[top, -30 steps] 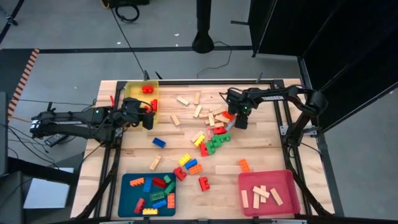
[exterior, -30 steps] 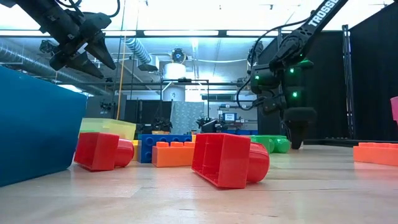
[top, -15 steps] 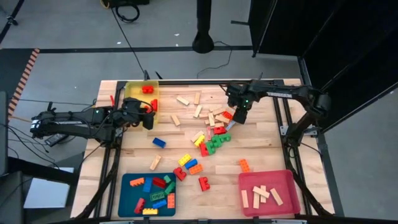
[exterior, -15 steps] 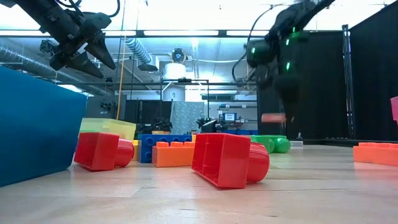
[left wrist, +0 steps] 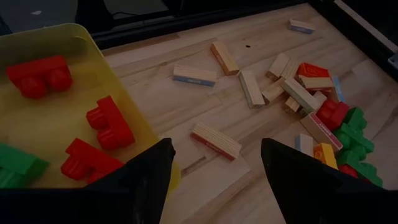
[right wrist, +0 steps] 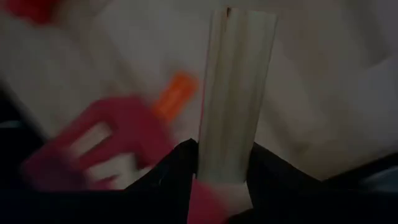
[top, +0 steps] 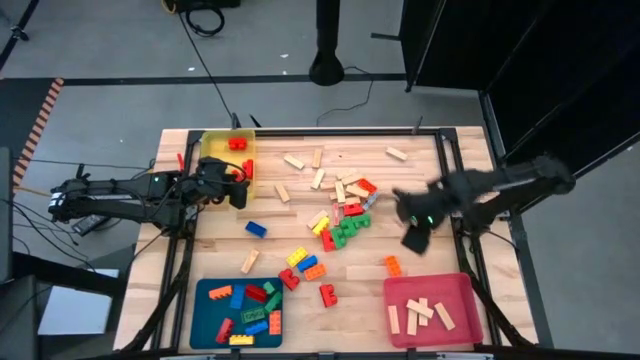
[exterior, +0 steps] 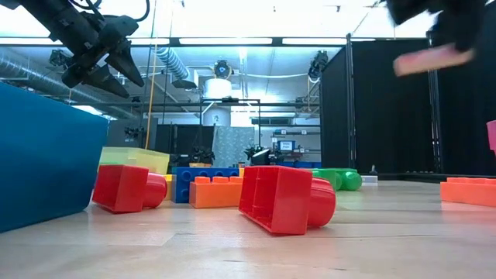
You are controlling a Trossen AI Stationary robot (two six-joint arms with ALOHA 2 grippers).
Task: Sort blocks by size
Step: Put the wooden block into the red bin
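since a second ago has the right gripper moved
Yes. In the high view the right gripper, shut on a wooden bar, has swung from the central block pile toward the pink tray.

The wooden table (top: 420, 205) holds three flat trays. A yellow tray (top: 214, 170) sits at the far left, a blue tray (top: 205, 318) at the near left and a pink tray (top: 462, 298) at the near right. Loose blocks (top: 340, 215) lie scattered in the middle of the table. Some are pale wooden bars (top: 293, 161). Others are red, green, blue, yellow and orange bricks. One orange brick (top: 393, 265) lies just beside the pink tray.
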